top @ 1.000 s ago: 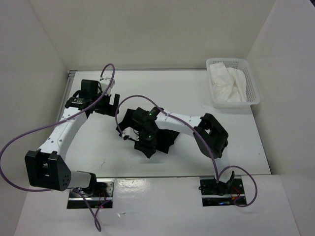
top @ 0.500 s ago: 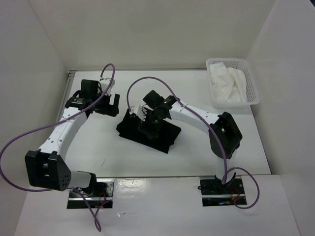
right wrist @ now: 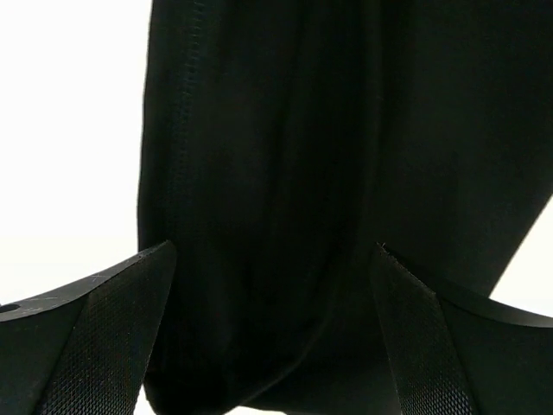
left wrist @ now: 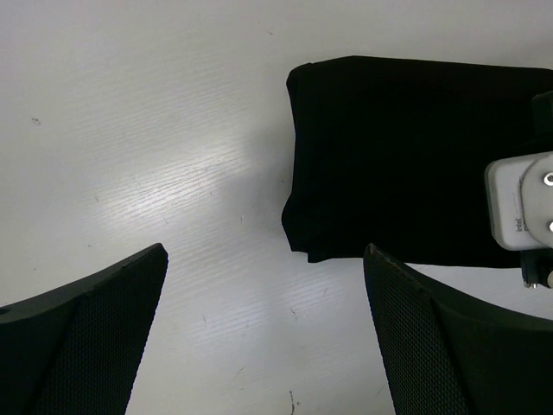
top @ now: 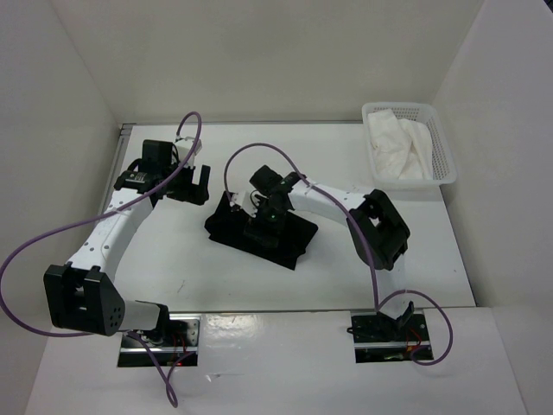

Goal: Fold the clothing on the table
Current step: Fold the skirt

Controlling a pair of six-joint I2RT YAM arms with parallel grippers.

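Black-fingered, your left gripper [top: 195,183] hangs wide and empty over the large white tabletop [top: 346,164], beside the black soft fabric clothing [top: 294,246] lying mid-table. Your right gripper [right wrist: 275,248] spreads wide above it. It looks light and limp, so pinch an edge.

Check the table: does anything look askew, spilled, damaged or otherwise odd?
Only slightly: the folded black fabric rectangle lies skewed to the edges of the white table, and the white cloth sits crumpled in the white mesh basket. Nothing looks spilled or damaged.
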